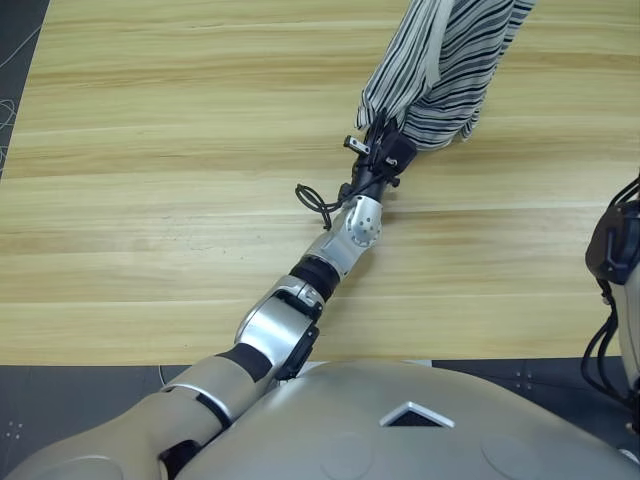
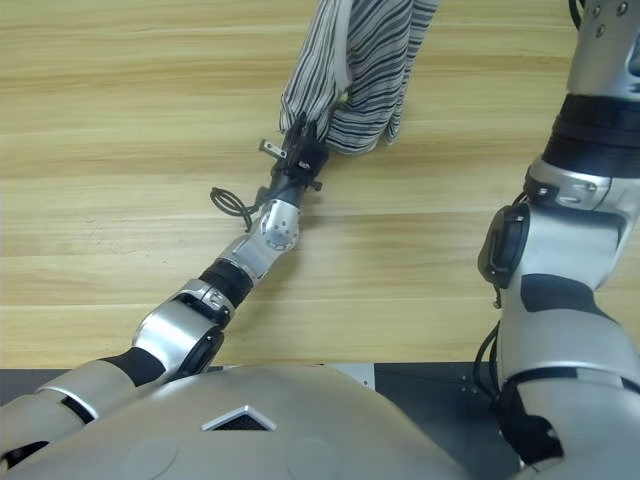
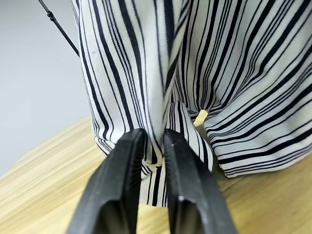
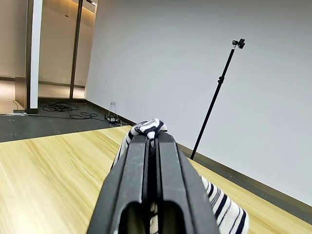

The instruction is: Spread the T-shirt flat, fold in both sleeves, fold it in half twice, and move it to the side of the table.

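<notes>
The black-and-white striped T-shirt (image 1: 440, 70) hangs bunched over the far middle of the wooden table (image 1: 150, 200), its lower folds touching the tabletop. My left gripper (image 1: 382, 138) is low near the table, shut on a bottom edge of the T-shirt (image 3: 146, 73); its two black fingers (image 3: 122, 190) pinch the fabric. My right arm (image 2: 590, 200) rises at the right, out of the top of the head views. In the right wrist view my right gripper (image 4: 152, 141) is high above the table, shut on a bunched bit of the T-shirt (image 4: 148, 127).
Bare wood stretches to the left and in front of the shirt. The table's near edge (image 1: 120, 362) meets a dark floor. A thin black stand (image 4: 214, 97) rises against the grey wall beyond the table.
</notes>
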Controlling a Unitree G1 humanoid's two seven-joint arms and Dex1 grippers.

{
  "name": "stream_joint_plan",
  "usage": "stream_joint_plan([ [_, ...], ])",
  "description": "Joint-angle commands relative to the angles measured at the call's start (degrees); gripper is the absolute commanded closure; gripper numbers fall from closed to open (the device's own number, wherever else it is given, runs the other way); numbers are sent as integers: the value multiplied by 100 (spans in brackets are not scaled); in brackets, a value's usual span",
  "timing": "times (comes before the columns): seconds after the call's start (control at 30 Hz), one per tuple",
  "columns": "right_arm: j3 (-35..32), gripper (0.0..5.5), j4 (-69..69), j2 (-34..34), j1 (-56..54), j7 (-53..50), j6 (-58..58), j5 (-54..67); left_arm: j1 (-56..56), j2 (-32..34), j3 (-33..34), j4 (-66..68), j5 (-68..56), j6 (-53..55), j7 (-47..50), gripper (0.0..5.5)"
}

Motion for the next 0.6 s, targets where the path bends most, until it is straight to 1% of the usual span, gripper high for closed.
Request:
stream_joint_plan([
  [0.03,14,540,-41,-42,-6,35,22,31,44,17,16,-89,57,60,52,537],
  [0.43,11,540,-33,-48,34,64,13,31,34,60,8,-164,101,48,-5,537],
  [0.5,48,540,-78,-110,203,168,10,21,129,157,-95,-346,55,-153,-429,537],
  [0.6,385,540,-153,-533,961,1014,-278,-119,946,1140,-364,-1839,-601,-1206,-2262,537],
])
